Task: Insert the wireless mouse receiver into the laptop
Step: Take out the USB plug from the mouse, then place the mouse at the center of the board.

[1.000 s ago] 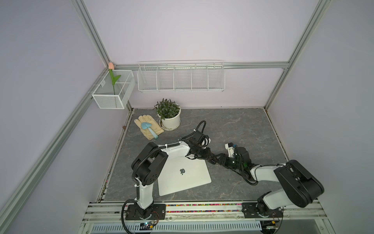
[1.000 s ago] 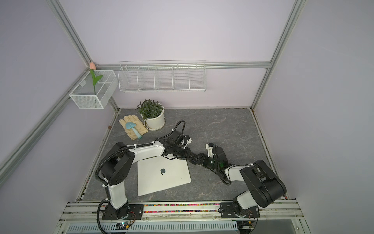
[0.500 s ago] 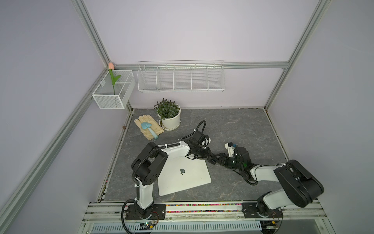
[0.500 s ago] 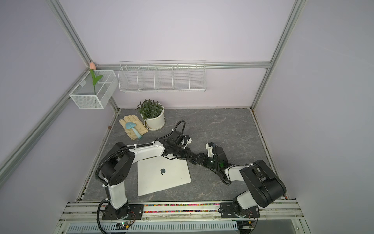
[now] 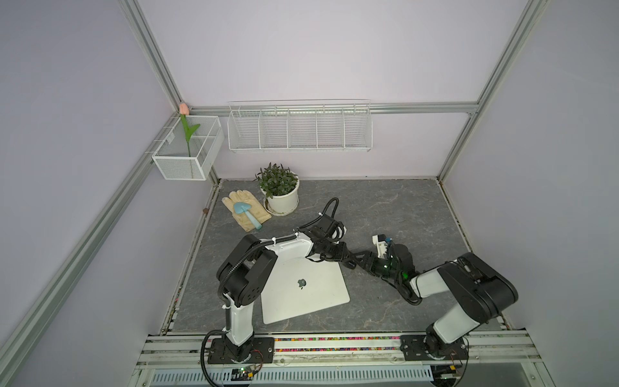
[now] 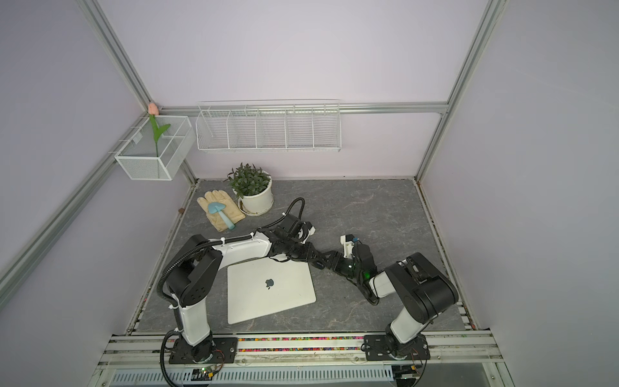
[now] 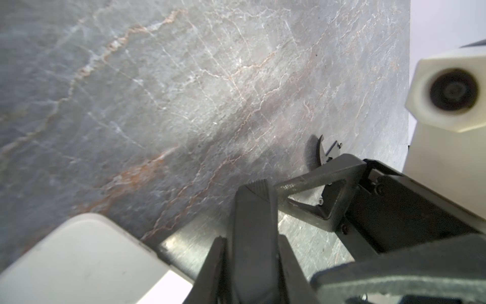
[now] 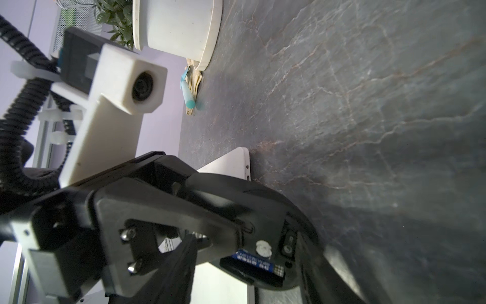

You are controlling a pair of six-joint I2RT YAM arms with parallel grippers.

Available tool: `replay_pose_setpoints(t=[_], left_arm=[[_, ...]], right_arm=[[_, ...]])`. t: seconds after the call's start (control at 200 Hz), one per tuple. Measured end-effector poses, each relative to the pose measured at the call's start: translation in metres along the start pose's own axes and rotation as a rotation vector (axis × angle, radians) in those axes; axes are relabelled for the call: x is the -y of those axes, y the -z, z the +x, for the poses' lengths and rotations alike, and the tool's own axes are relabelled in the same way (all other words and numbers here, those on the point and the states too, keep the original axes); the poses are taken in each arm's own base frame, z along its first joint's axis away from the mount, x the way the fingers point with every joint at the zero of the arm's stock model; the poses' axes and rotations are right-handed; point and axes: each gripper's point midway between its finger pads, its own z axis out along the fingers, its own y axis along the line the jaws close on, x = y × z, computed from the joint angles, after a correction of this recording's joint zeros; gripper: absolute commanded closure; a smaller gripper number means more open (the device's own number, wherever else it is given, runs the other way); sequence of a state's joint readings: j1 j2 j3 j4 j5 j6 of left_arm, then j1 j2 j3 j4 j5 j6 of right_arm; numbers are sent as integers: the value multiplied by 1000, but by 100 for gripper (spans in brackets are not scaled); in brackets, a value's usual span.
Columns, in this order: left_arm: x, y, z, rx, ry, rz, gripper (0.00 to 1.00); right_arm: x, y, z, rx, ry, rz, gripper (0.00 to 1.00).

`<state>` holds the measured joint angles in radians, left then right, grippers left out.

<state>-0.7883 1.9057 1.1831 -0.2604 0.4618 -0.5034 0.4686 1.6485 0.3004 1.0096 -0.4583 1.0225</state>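
The closed silver laptop [image 5: 311, 295] [image 6: 268, 296] lies flat at the front. Its far right corner shows in both wrist views [image 7: 79, 258] [image 8: 231, 168]. Just past that corner my right gripper [image 5: 363, 262] [image 8: 260, 265] is partly open at a black mouse [image 8: 263, 205] [image 6: 316, 266]. The mouse's underside is turned up, with a blue battery [image 8: 259, 264] showing. My left gripper [image 5: 351, 260] [image 7: 255, 189] is shut. Its fingers hold the mouse between them. The wireless mouse receiver is hidden.
A thin curved black piece [image 7: 319, 152] lies on the table beyond the grippers. A potted plant [image 5: 281, 197] and gloves with a blue trowel [image 5: 246, 212] sit at the back left. A wire basket [image 5: 298, 127] and a mesh box [image 5: 187, 150] hang on the walls.
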Motion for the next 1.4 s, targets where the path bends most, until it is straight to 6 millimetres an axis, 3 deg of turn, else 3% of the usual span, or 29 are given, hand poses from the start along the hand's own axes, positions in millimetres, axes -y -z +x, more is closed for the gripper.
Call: replay_pose_setpoints(t=[0.335, 0.535, 0.75, 0.935, 1.06, 1.18, 1.27, 1.4], left_arm=[[-1, 0, -2, 3, 1, -12, 100], [2, -2, 2, -12, -2, 3, 100], [12, -8, 4, -16, -26, 26, 100], [14, -8, 13, -39, -31, 49, 100], [16, -1, 35, -80, -26, 69, 100], [24, 6, 73, -152, -13, 82, 100], [36, 9, 104, -208, -3, 91, 100], [55, 15, 127, -235, 4, 101, 100]], right_arm=[[-1, -1, -2, 7, -22, -13, 41], [-6, 11, 0, -2, -37, 26, 41], [-86, 40, -22, 67, 151, -159, 39], [-87, 65, -33, 130, 192, -103, 37], [-84, 86, -42, 197, 216, -35, 35], [-79, 101, -48, 248, 232, 40, 34], [-74, 107, -50, 267, 236, 83, 34], [-63, 110, -47, 259, 223, 132, 32]])
